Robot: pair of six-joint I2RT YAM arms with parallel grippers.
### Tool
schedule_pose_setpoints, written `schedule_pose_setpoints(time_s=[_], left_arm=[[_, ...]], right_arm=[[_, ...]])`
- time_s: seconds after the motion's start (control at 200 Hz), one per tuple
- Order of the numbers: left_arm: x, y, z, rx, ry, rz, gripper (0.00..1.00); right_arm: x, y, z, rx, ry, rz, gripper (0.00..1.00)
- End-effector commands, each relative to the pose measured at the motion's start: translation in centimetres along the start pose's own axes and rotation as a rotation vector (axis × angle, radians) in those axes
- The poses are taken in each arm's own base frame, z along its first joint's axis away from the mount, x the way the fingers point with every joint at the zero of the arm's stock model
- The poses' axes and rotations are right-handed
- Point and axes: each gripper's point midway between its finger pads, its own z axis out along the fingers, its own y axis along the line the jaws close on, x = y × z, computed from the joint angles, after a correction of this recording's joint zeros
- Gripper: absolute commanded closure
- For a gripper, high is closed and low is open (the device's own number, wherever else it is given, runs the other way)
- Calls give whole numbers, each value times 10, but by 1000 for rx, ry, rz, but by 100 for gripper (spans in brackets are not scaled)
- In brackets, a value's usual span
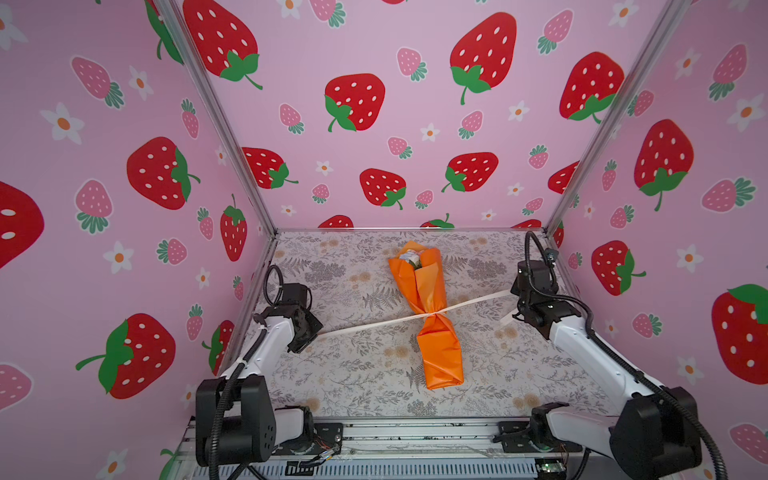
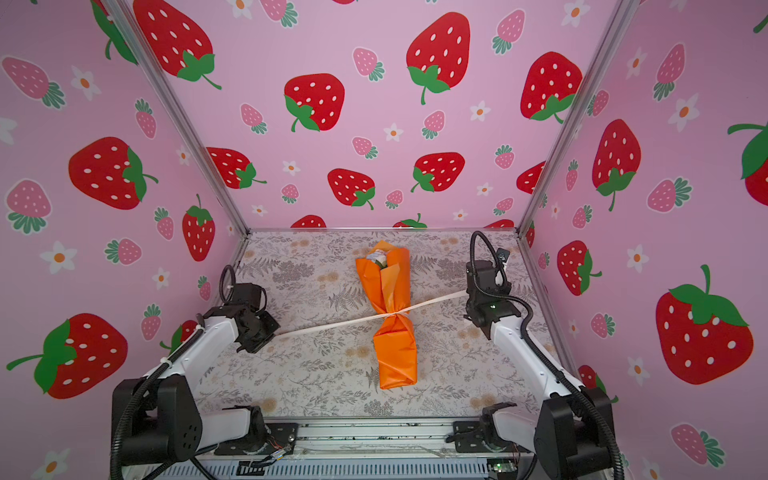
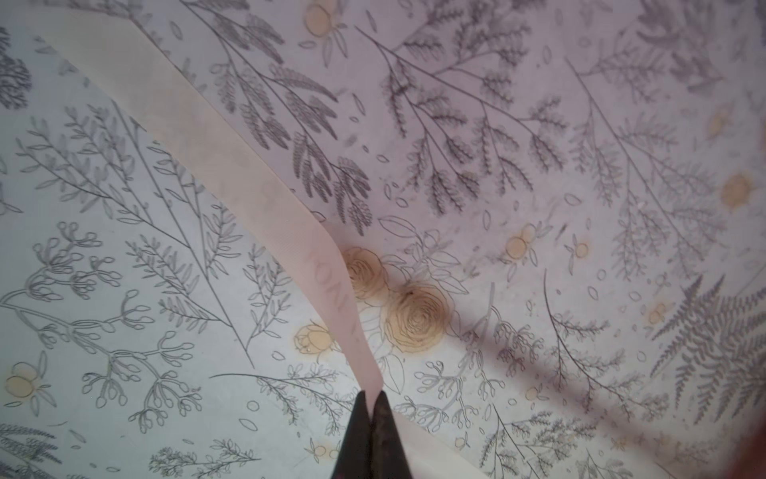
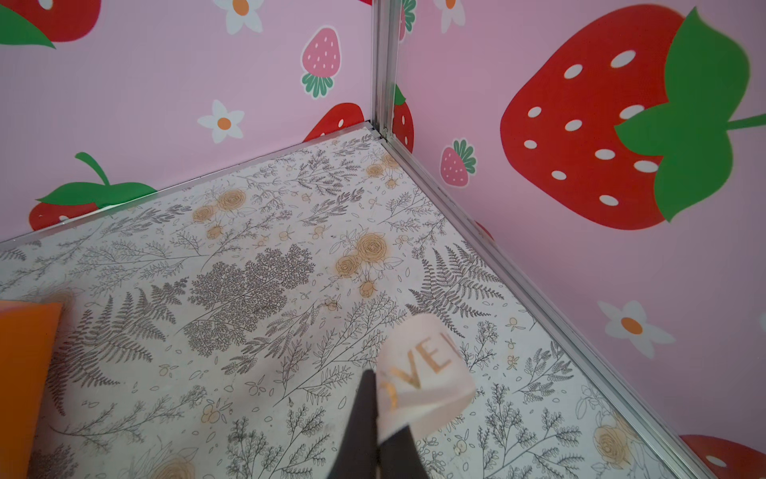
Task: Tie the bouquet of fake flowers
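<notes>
so the orange-paper-wrapped bouquet of fake flowers lies mid floral-print bench, blooms toward the far edge; a flat cream ribbon is cinched round its waist; left gripper by the left edge and right gripper by the right edge each pinch a ribbon end, both well apart from the bouquet

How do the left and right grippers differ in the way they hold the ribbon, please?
The left gripper sits nearer the table's front edge; the right gripper sits farther back. At the left gripper's fingers the ribbon twists into a narrow strip; beyond the right gripper's fingers a loose end curls, showing gold letters. Both are shut on the same cream ribbon, which runs taut from the bouquet's waist.
</notes>
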Motion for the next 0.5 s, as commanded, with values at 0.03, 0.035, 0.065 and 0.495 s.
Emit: schedule_pose_setpoints(time_s=[0.03, 0.035, 0.065, 0.495], left_arm=[[-4, 44, 7, -145, 23, -46, 100], [-4, 44, 7, -145, 23, -48, 100], [-6, 47, 6, -158, 25, -56, 100], [-29, 88, 2, -316, -44, -146, 100]], right_arm=[[16, -27, 14, 107, 32, 11, 100], [17, -27, 14, 108, 34, 11, 100], [22, -30, 15, 115, 43, 15, 100], [56, -79, 38, 233, 130, 63, 100]])
